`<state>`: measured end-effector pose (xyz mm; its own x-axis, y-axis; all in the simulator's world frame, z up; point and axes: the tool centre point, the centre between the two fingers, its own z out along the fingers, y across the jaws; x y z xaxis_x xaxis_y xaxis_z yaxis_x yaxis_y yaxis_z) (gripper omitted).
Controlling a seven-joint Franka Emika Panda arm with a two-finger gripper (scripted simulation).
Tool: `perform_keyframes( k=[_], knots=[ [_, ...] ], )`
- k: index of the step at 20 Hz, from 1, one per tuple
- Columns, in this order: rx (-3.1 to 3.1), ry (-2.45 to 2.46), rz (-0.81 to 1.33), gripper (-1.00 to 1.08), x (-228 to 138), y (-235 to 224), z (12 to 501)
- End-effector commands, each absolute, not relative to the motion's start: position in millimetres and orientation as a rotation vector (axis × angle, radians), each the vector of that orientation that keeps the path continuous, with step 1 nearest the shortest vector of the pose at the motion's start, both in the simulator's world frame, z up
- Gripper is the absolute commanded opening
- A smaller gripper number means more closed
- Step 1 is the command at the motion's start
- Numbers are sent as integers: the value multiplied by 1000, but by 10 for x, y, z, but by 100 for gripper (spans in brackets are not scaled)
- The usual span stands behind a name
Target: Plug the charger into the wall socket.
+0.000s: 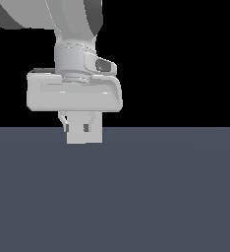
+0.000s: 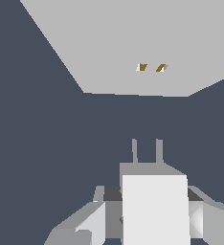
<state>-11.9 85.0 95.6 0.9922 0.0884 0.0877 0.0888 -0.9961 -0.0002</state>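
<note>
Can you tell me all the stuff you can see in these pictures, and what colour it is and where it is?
charger: 1, plain white-grey block with two thin prongs sticking out in front, held between the gripper's fingers; the prongs point toward the wall socket but are apart from it.
wall socket: 1, flat light grey-white panel with two small orange-brown slots, ahead of the charger in the wrist view; not seen in the exterior view.
floor: 1, dark blue-grey, flat, under everything.
gripper: 1, light grey, pointing down, fingers on either side of the charger, just above the floor.
arm: 1, light grey with dark parts, coming down from the top of the exterior view.
</note>
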Motion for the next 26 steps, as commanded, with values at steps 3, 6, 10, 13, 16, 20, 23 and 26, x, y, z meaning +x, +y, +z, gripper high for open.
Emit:
perform_keyframes(
  k=[3, 6, 10, 13, 16, 20, 23, 26],
  knots=[
    [-3135, -86, -137, -100, -59, 862, 994],
    [-3136, -75, -136, -100, -44, 861, 1001],
    [-3136, -75, -136, -100, -44, 861, 1001],
    [-3136, -76, -136, -100, -39, 861, 999],
    [-3136, -76, -136, -100, -3, 863, 999],
    [-3136, -76, -136, -100, 91, 867, 999],
    [-3136, -76, -136, -100, 195, 873, 999],
    [-3136, -76, -136, -100, 304, 878, 999]
  ],
)
